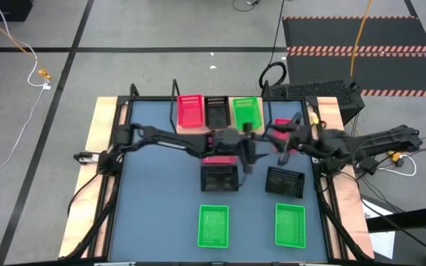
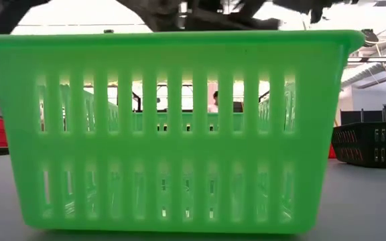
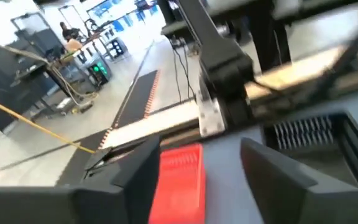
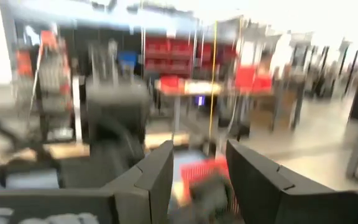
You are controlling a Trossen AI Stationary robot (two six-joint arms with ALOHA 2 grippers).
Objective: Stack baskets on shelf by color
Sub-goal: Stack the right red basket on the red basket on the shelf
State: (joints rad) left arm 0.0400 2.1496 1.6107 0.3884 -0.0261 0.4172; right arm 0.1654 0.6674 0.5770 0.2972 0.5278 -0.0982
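Note:
On the shelf (image 1: 204, 114) at the table's far edge stand a red basket (image 1: 190, 111), a black basket (image 1: 217, 111) and a green basket (image 1: 245, 112), side by side. On the tabletop are two black baskets (image 1: 219, 177) (image 1: 285, 181), two green baskets (image 1: 213, 225) (image 1: 290, 225), a red basket (image 1: 217, 157) under the left arm and a red basket (image 1: 281, 125) partly under the right arm. My left gripper (image 1: 248, 148) (image 3: 201, 165) hovers open mid-table, the far-right red basket (image 3: 182, 180) beyond its fingers. My right gripper (image 1: 279, 139) (image 4: 197, 168) is open above that basket.
Seen from table height, a green basket (image 2: 179, 127) fills most of the picture, with a black basket (image 2: 374, 144) to its right. Both arms cross over the table's middle, close to each other. Wooden strips (image 1: 98, 148) edge the table's left and right sides.

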